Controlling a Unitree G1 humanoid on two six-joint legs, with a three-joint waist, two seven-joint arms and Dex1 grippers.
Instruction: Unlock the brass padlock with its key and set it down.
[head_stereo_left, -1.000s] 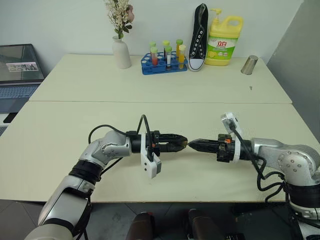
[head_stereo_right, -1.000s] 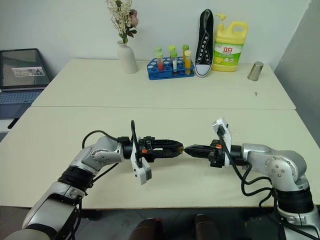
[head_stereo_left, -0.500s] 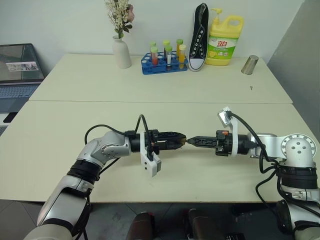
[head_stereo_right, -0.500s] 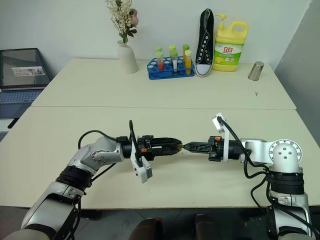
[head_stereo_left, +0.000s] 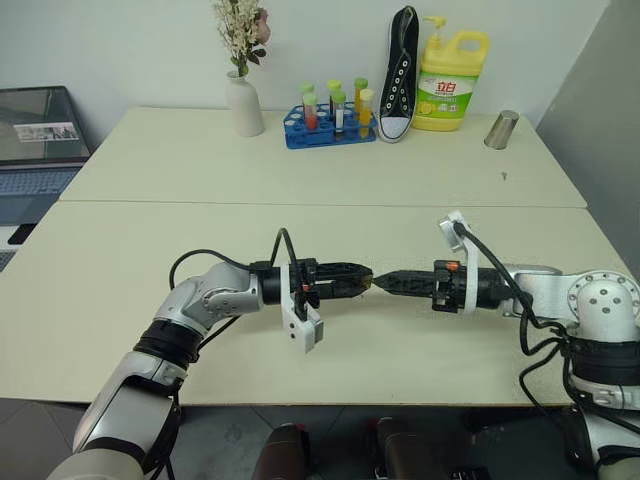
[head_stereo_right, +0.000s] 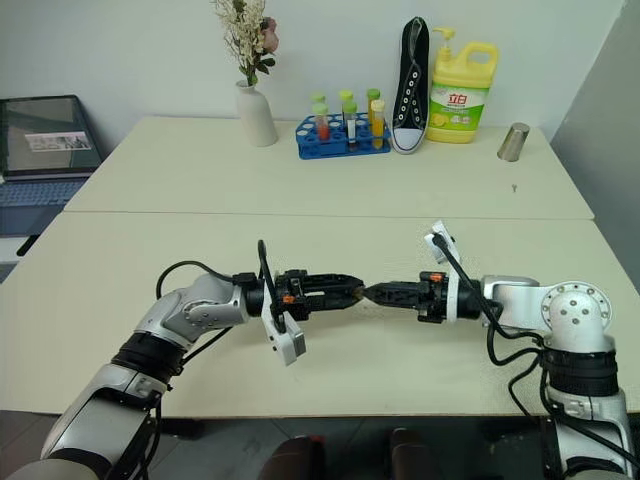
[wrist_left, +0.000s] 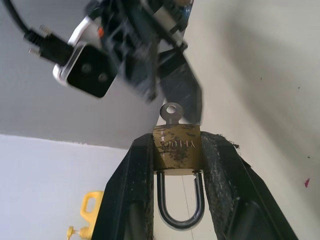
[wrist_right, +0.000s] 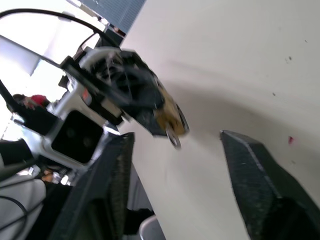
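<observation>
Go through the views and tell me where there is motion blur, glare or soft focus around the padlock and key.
Left wrist view: the brass padlock and key are sharp between the left gripper fingers, while the right gripper behind is motion-blurred. Right wrist view: padlock, key and left gripper are smeared, with washed-out glare at the upper corner. Head views: evenly lit, padlock too small to resolve.

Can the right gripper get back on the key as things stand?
Probably yes. The key sticks out of the brass padlock, clamped in the left gripper, and the right gripper is open right in front of it with nothing between.
</observation>
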